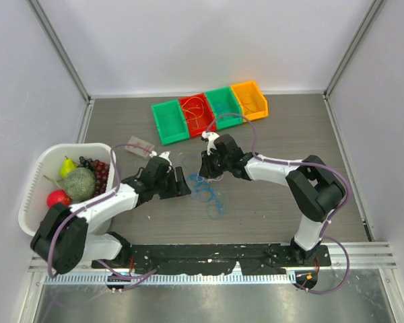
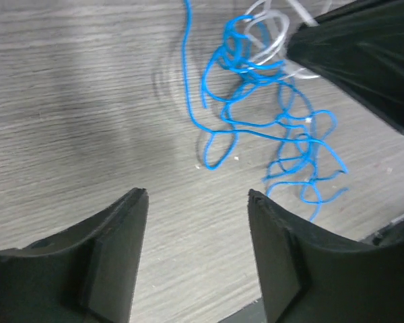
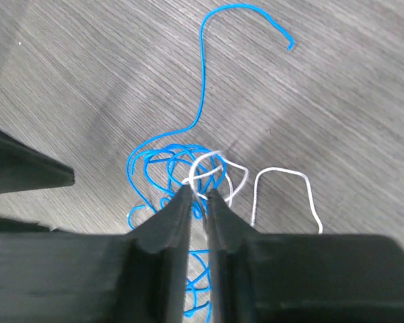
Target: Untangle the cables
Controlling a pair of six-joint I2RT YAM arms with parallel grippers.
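Observation:
A tangled blue cable [image 1: 210, 193] lies on the table between the arms. It also shows in the left wrist view [image 2: 256, 128] and the right wrist view [image 3: 202, 87]. A whitish cable [image 3: 283, 171] loops through its top end and shows in the left wrist view [image 2: 269, 27]. My right gripper [image 3: 200, 193] is shut on a loop of the whitish cable where it crosses the blue one; in the top view it [image 1: 205, 169] sits at the tangle's far edge. My left gripper [image 2: 196, 195] is open and empty, just left of the tangle [image 1: 182, 183]. An orange-yellow cable [image 1: 196, 112] lies in the red bin.
A row of bins stands at the back: green [image 1: 170, 121], red [image 1: 190, 101], green [image 1: 223, 106], orange [image 1: 250, 99]. A white basket [image 1: 37, 176] of fruit stands at the left. A small clear packet [image 1: 140, 145] lies near the left arm.

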